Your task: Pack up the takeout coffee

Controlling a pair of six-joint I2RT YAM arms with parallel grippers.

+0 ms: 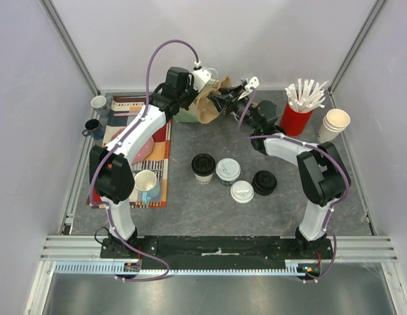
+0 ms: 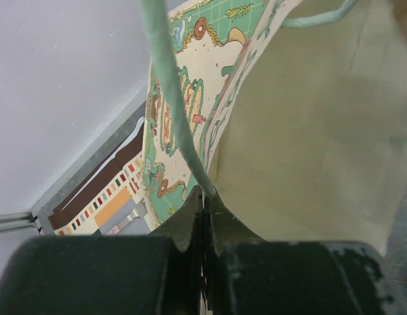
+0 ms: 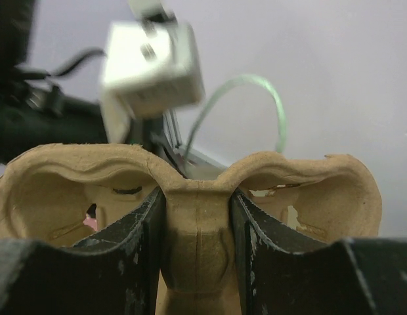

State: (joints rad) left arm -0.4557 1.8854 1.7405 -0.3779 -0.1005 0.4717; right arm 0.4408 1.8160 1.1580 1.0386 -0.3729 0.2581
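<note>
**Empty carrier at the bag's mouth, 2 coffees waiting**

Working at the upper centre of the overhead view, well apart from the cups. Gripping the rim of the paper bag beside the foot of the green cord handle [image 2: 167,98] with the left claw [image 2: 202,197], with jaws pressed together on the rim, standing the printed side up and holding the mouth open. Pinching the centre rib of a brown pulp cup carrier [image 3: 190,170] in the right claw [image 3: 197,197], with jaws partway apart and clamped on that rib, and with both visible pockets empty. Holding the carrier just to the right of the bag overhead; cannot tell whether touching.

Leaving the 2 coffees, one black-lidded and one white-lidded, upright on the tabletop [image 1: 190,210] at lower centre, close together, with a loose white lid and a black lid [image 1: 264,182] to their right. Not yet packing either one.

Probably the opening step: seating the empty carrier in the bag before loading any cups. Calls next for bringing the carrier level over the mouth and lowering it straight in, with the left claw holding the rim high enough to stop the paper wall folding inward. Worth watching the carrier's wide ends against the bag's rim for snagging if tilted. Then freeing the right claw and reaching down toward lower centre for the nearer coffee, taking it by the wall below the lid.
</note>
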